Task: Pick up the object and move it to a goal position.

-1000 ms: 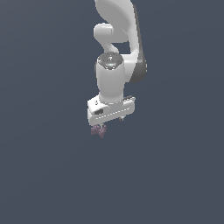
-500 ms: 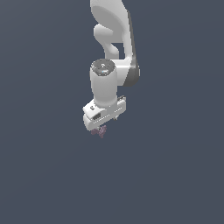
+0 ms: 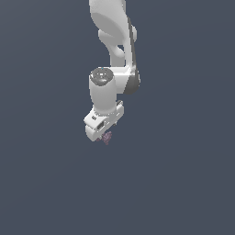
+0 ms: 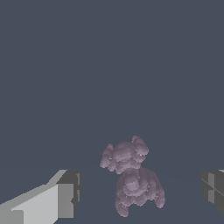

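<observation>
The object (image 3: 107, 137) is a tiny, bumpy purple-mauve lump on the dark grey floor, just under the white hand. In the wrist view the object (image 4: 131, 175) lies between the two fingertips. One finger (image 4: 65, 199) and the other finger (image 4: 213, 188) each stand apart from it, with floor showing in both gaps. My gripper (image 3: 103, 136) is open around the lump and does not touch it. In the wrist view the gripper (image 4: 140, 194) straddles the lump. In the exterior view the hand hides part of the lump.
The white arm (image 3: 114, 36) comes down from the top of the exterior view. A flat dark grey floor (image 3: 183, 183) lies all around. No goal marker shows.
The hand has shifted slightly to the exterior view's left and a little lower, and the wrist has turned. The lump stays in the same place beneath it.
</observation>
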`<state>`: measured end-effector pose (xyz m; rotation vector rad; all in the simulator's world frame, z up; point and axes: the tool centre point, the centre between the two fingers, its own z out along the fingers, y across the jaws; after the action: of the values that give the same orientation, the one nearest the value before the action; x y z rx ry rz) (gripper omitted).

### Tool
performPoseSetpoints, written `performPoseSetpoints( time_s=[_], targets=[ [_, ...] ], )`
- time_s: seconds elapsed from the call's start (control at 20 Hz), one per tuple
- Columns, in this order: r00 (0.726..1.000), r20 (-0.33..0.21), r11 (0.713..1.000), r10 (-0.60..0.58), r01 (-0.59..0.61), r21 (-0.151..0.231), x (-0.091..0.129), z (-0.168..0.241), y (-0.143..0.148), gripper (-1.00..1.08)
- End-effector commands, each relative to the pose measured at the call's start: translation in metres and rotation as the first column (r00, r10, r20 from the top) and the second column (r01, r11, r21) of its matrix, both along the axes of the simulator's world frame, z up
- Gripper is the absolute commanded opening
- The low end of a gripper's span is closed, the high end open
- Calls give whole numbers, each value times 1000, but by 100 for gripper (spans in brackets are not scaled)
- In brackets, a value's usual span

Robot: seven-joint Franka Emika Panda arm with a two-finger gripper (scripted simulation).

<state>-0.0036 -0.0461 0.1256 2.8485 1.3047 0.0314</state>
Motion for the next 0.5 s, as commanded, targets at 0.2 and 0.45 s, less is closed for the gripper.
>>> performPoseSetpoints(
  time_s=[0.2, 0.45],
  targets=[
    [988, -10, 988, 157, -157, -3, -7, -13, -14, 100],
    [968, -16, 968, 251, -251, -3, -11, -21, -22, 100]
  ],
)
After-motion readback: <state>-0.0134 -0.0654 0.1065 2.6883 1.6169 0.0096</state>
